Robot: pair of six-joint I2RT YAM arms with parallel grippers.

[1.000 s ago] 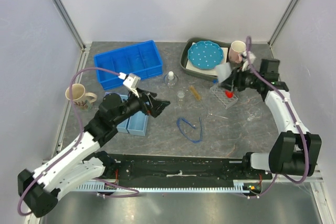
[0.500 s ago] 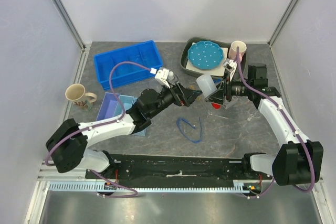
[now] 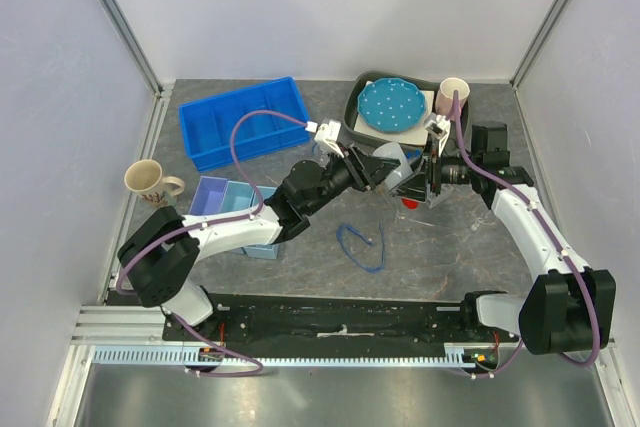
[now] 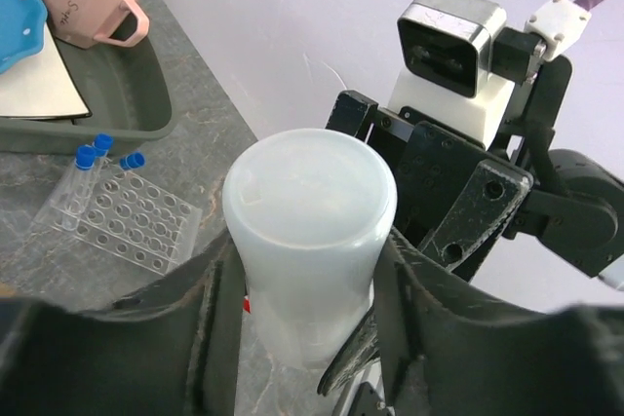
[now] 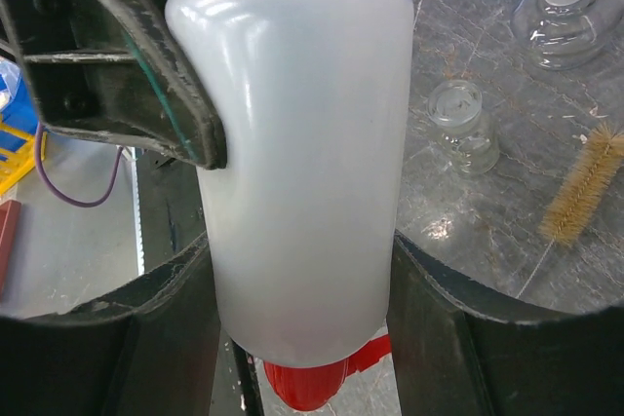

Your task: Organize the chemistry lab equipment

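The white squeeze bottle (image 3: 401, 169) with its red cap (image 5: 310, 389) hangs tilted above the table, cap downward. My right gripper (image 3: 418, 179) is shut on its lower body, fingers pressed to both sides in the right wrist view. My left gripper (image 3: 385, 168) comes from the opposite side and is closing on the bottle's upper body (image 4: 310, 231). The clear tube rack (image 4: 127, 226) with blue-capped tubes (image 4: 88, 158) lies on the table below. A small glass flask (image 5: 463, 126), a white-capped dropper bottle (image 5: 570, 7) and an amber bristle brush lie nearby. The blue cord loop (image 3: 362, 244) lies at mid-table.
A blue bin (image 3: 245, 124) stands at the back left, a light-blue tray (image 3: 235, 209) under my left arm. A beige mug (image 3: 150, 184) is at the far left. The dark tray (image 3: 355, 117) at the back holds the dotted plate (image 3: 392, 105) and pink mug (image 3: 452, 97).
My left arm has swung right to the raised bottle and its jaws are closing round it. My right gripper kept hold of the bottle, staying put in the last half second.
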